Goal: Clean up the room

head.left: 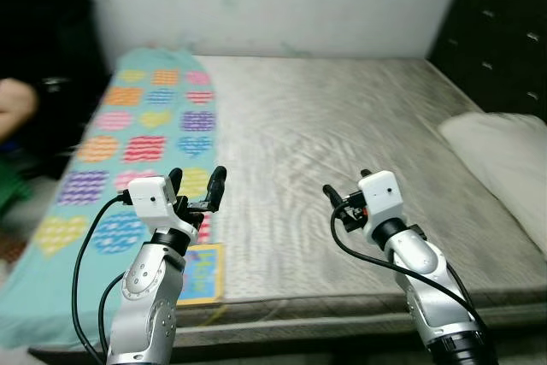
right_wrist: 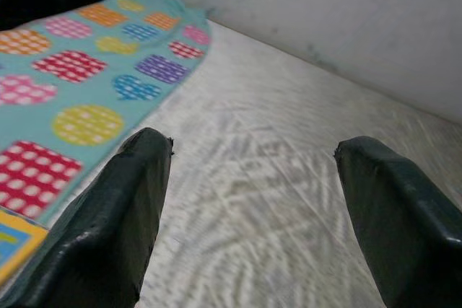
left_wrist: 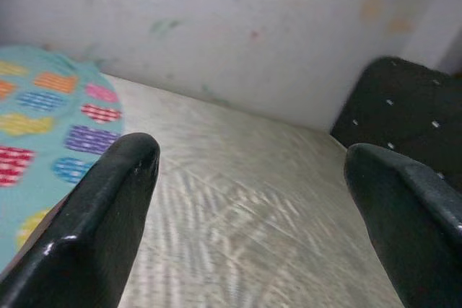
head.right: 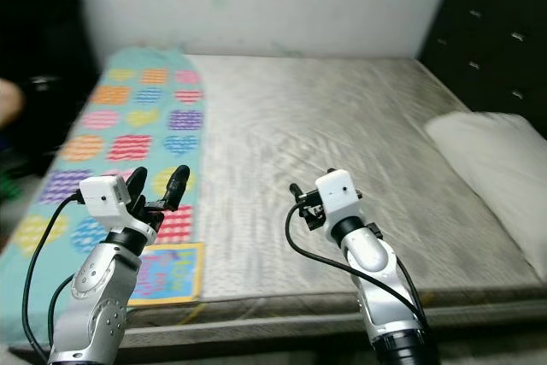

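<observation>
While both my arms hover above the bed's near edge, I judge I'm at the approach step, nothing gripped. My left gripper (head.left: 198, 184) and right gripper (right_wrist: 253, 200) have fingers spread, empty. The teal patterned blanket (head.left: 145, 138) lies along the mattress's (head.left: 342, 143) left edge, under and beside my left fingers (left_wrist: 108, 200); next I should lower and pinch it.

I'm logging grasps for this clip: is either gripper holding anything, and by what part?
Nothing is held. The left gripper and right gripper both hover open above the mattress.
</observation>
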Tool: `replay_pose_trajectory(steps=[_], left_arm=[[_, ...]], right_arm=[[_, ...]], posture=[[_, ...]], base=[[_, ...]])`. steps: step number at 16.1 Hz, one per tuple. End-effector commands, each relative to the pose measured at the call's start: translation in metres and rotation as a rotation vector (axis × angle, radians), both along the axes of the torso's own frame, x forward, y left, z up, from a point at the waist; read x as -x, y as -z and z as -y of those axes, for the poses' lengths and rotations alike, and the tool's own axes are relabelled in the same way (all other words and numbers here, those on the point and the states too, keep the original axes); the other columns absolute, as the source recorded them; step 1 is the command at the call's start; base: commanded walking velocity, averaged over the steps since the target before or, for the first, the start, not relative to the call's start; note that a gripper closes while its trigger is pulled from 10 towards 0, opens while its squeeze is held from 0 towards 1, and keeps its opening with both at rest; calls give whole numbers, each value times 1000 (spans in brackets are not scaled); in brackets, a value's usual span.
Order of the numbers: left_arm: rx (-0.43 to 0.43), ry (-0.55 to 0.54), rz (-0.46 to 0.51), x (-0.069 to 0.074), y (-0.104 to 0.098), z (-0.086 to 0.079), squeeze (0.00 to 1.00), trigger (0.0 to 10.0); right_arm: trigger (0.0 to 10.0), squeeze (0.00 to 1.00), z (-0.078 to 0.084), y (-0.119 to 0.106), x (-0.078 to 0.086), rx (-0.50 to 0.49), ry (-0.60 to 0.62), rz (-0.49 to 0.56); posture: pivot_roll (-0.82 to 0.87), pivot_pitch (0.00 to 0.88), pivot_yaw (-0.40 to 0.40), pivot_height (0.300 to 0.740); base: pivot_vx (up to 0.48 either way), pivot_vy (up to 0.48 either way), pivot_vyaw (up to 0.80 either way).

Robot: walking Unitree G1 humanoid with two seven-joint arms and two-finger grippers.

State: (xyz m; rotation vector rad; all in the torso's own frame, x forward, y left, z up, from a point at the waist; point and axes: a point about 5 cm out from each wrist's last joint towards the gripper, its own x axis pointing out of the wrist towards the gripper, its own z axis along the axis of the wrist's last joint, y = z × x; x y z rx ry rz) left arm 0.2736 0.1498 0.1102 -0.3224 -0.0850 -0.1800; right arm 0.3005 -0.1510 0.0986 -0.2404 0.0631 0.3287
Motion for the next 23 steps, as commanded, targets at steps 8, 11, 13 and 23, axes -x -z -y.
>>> replay_pose_trajectory(steps=[8,11,13,23], left_arm=[[-11,-8,-8,-1,1,-4,0,10000],[-11,-6,-11,-1,1,-3,0,10000],[-11,-8,-11,-2,1,-3,0,10000],[-7,11,-2,-1,1,-1,0,10000]], right_arm=[[10000,0,-7,-4,-1,-10,-38,10],[10000,0,-7,-4,-1,-7,-42,10],[10000,0,-7,-4,-1,-6,-43,11],[10000,0,-10,-4,0,-3,-61,11]], posture=[[-116,0,-57,740],[-116,0,-57,740],[-117,0,-59,740],[-122,0,-57,740]], base=[[0,480,0],[0,480,0],[0,480,0],[0,280,0]])
